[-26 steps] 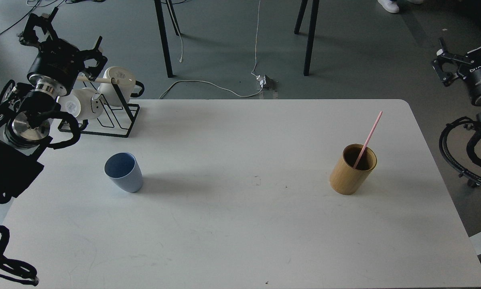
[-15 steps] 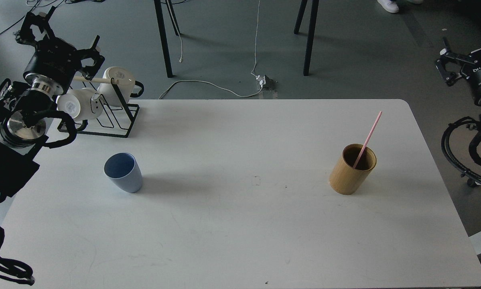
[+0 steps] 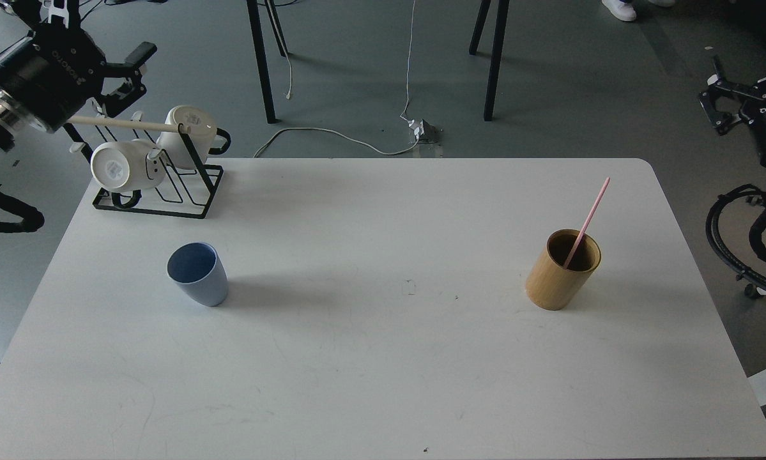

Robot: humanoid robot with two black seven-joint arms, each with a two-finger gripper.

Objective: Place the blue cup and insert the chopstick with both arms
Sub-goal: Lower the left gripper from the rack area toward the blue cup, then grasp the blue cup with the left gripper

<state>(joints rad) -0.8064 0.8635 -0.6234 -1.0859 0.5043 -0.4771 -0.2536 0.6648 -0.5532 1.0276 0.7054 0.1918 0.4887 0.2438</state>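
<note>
The blue cup [image 3: 197, 275] stands upright and empty on the left part of the white table [image 3: 383, 370]. The pink chopstick [image 3: 587, 220] leans inside the tan bamboo cylinder [image 3: 560, 273] on the right part of the table. My left gripper [image 3: 105, 38] is at the top left, off the table and above the mug rack; its fingers are spread and hold nothing. My right gripper [image 3: 715, 99] is off the table's right edge, far from the cylinder; it is small and dark, and nothing shows in it.
A black wire rack [image 3: 165, 185] with a pale wooden rod and two white mugs [image 3: 121, 167] stands at the table's back left corner. Chair legs and cables are on the floor behind the table.
</note>
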